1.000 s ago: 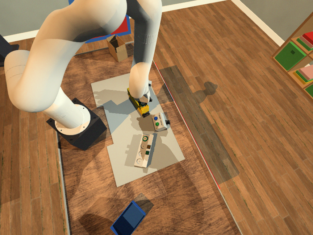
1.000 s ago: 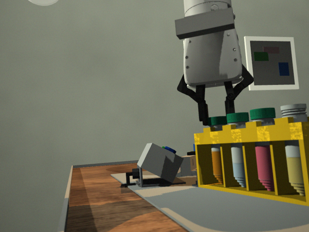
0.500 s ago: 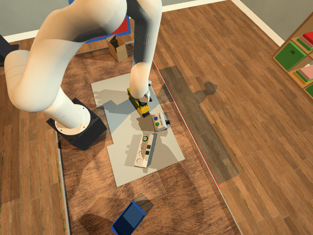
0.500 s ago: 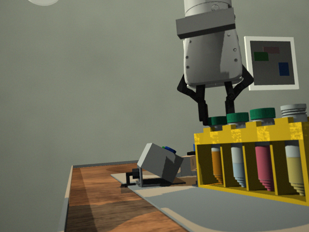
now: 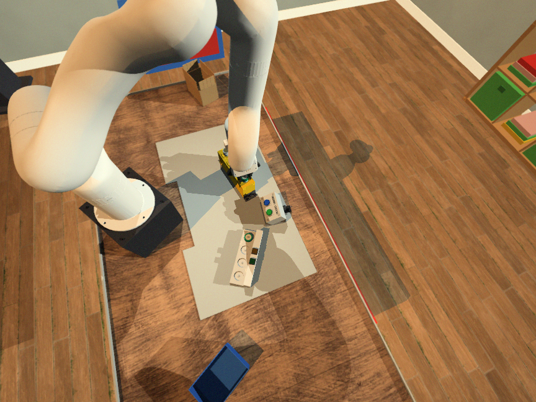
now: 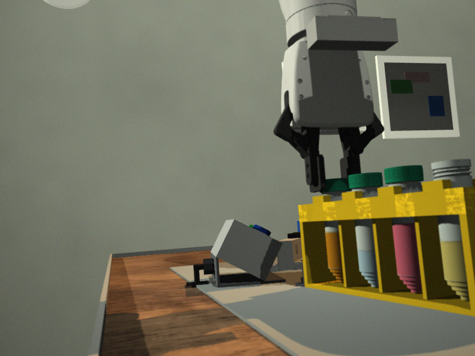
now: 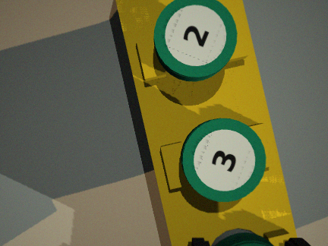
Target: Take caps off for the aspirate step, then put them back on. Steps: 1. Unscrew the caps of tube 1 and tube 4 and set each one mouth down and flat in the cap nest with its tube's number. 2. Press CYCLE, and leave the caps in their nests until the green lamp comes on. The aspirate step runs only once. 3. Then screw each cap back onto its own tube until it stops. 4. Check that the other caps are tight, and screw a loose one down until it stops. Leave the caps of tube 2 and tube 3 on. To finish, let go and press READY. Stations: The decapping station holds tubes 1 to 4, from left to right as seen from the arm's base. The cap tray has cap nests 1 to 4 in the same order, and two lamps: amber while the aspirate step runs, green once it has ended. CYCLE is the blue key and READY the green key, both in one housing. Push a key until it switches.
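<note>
The yellow decapping station (image 6: 387, 233) holds four tubes. My gripper (image 6: 333, 179) stands upright over the tube at its left end in the exterior view and is shut on the green cap of tube 4 (image 6: 335, 185), which sits on its tube. In the wrist view this cap (image 7: 243, 240) shows at the bottom edge between the fingertips, below cap 3 (image 7: 223, 159) and cap 2 (image 7: 195, 36). Tube 1 (image 6: 451, 170) at the right end has bare threads and no cap. A green cap (image 5: 248, 236) lies in the end nest of the cap tray (image 5: 245, 258). Both lamps (image 5: 253, 255) look dark.
The key housing (image 5: 273, 207) with the blue key (image 5: 266, 201) and the green key (image 5: 269, 211) stands between the station and the cap tray. A cardboard box (image 5: 200, 81) stands at the far end of the table and a blue bin (image 5: 219, 375) at the near end.
</note>
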`<state>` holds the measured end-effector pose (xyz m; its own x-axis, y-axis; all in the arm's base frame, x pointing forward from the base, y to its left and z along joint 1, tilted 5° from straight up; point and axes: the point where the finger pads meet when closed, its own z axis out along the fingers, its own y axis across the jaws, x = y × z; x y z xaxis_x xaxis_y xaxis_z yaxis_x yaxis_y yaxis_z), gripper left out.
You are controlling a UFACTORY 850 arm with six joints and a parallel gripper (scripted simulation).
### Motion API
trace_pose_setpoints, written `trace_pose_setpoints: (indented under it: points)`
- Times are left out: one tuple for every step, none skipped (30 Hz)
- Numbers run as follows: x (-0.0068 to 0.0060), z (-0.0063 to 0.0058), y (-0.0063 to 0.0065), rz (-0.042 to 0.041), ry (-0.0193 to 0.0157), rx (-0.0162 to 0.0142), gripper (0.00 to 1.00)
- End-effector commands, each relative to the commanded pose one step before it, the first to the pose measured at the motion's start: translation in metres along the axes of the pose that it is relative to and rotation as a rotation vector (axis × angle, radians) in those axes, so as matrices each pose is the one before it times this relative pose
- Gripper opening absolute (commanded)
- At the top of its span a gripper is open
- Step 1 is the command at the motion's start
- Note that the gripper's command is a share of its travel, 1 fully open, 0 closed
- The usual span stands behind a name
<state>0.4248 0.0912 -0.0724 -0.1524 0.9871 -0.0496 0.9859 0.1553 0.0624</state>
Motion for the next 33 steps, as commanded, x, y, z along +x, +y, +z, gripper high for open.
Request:
trace_pose_setpoints:
  points:
    - [0.00017, -0.00057, 0.00062, -0.27805, -0.01973, 0.01772, 0.00]
    - [0.00000, -0.00002, -0.00001, -0.04700, 0.00031, -0.00025, 0.00]
    - [0.00000, -0.00002, -0.00001, -0.04691, 0.00035, -0.00028, 0.00]
    - [0.00000, -0.00002, -0.00001, -0.04681, 0.00039, -0.00031, 0.00]
    - [0.00000, 0.00000, 0.00000, 0.00000, 0.00000, 0.00000, 0.00]
    - [0.00000, 0.00000, 0.00000, 0.00000, 0.00000, 0.00000, 0.00]
    - [0.00000, -0.00004, 0.00001, -0.06945, -0.00157, 0.00173, 0.00]
    - [0.00000, -0.00002, -0.00001, -0.05000, 0.00000, -0.00001, 0.00]
    - [0.00000, -0.00002, -0.00001, -0.05000, 0.00000, -0.00001, 0.00]
    - [0.00000, -0.00002, -0.00001, -0.05000, 0.00000, -0.00001, 0.00]
    - [-0.00002, -0.00006, 0.00003, -0.05000, -0.00001, 0.00004, 0.00]
    - [0.00000, -0.00003, 0.00000, -0.04949, 0.00006, -0.00007, 0.00]
    - [0.00000, -0.00003, 0.00000, -0.04322, 0.00077, -0.00096, 0.00]
    - [0.00000, -0.00003, 0.00000, -0.04491, 0.00061, -0.00075, 0.00]
    - [0.00000, -0.00002, 0.00000, -0.04582, 0.00054, -0.00065, 0.00]
    - [0.00000, 0.00000, 0.00000, -0.01655, -0.00176, 0.00258, 0.00]
    - [0.00000, -0.00003, 0.00000, -0.05000, 0.00000, 0.00000, 0.00]
    - [0.00000, -0.00002, 0.00000, -0.05000, 0.00000, -0.00001, 0.00]
    - [0.00000, -0.00001, 0.00000, -0.02080, 0.00000, 0.00000, 0.00]
    - [0.00000, 0.00000, 0.00000, 0.00000, 0.00000, 0.00000, 0.00]
    - [0.00000, 0.00000, 0.00000, 0.00000, 0.00000, 0.00000, 0.00]
    - [0.00000, 0.00000, 0.00000, 0.00000, 0.00000, 0.00000, 0.00]
    - [0.00000, 0.00000, 0.00000, 0.00000, 0.00000, 0.00000, 0.00]
    - [0.00002, 0.00002, -0.00002, 0.00000, 0.00000, -0.00003, 0.00]
    - [-0.00001, 0.00000, 0.00000, 0.00000, 0.00000, 0.00001, 0.00]
    - [0.00000, 0.00000, 0.00000, 0.00000, 0.00000, 0.00000, 0.00]
    - [0.00000, 0.00000, 0.00000, 0.00000, 0.00000, 0.00001, 0.00]
    - [-0.00001, -0.00001, 0.00000, 0.00000, 0.00000, 0.00001, 0.46]
    - [0.00000, 0.00000, 0.00000, 0.00000, 0.00000, 0.00000, 0.46]
    - [0.00000, 0.00000, 0.00000, 0.00000, 0.00000, 0.00000, 0.46]
    - [0.00000, 0.00000, 0.00000, 0.00000, 0.00000, 0.00000, 0.46]
    - [0.00000, 0.00000, 0.00000, 0.00000, 0.00000, 0.00000, 0.46]
    - [0.00003, 0.00003, -0.00002, 0.00000, -0.00001, -0.00004, 0.46]
